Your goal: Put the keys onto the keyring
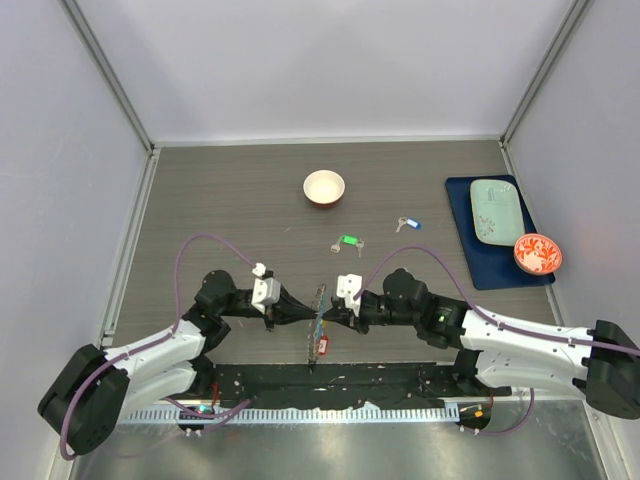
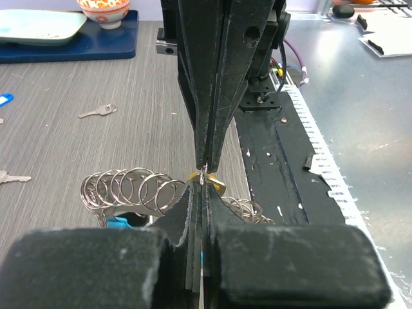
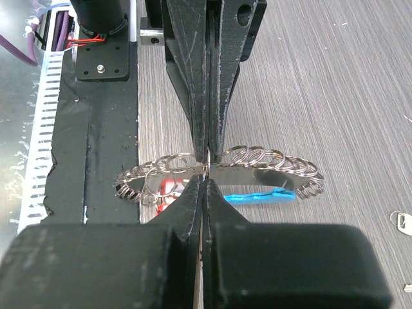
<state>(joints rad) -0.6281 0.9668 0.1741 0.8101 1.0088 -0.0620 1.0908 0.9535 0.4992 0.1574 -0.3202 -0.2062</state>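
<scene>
The keyring (image 1: 317, 328), a loop strung with many small silver rings, stands on edge between both grippers near the table's front. My left gripper (image 1: 303, 315) and right gripper (image 1: 331, 314) meet tip to tip, each shut on the loop at the same spot. In the left wrist view my gripper (image 2: 203, 185) pinches it beside a yellow tag (image 2: 217, 185), with the rings (image 2: 129, 188) to the left. From the right wrist, my gripper (image 3: 206, 175) grips the ring band (image 3: 264, 161); its blue tag (image 3: 261, 195) and a red-tagged key (image 3: 168, 187) hang below. Loose keys with green (image 1: 346, 241) and blue (image 1: 408, 223) tags lie farther back.
A small white bowl (image 1: 324, 187) stands at the back centre. A dark blue mat (image 1: 470, 255) at the right carries a mint tray (image 1: 497, 210) and a red patterned bowl (image 1: 537, 253). A plain key (image 2: 98, 112) lies on the wood. Black tape (image 1: 330, 380) lines the front edge.
</scene>
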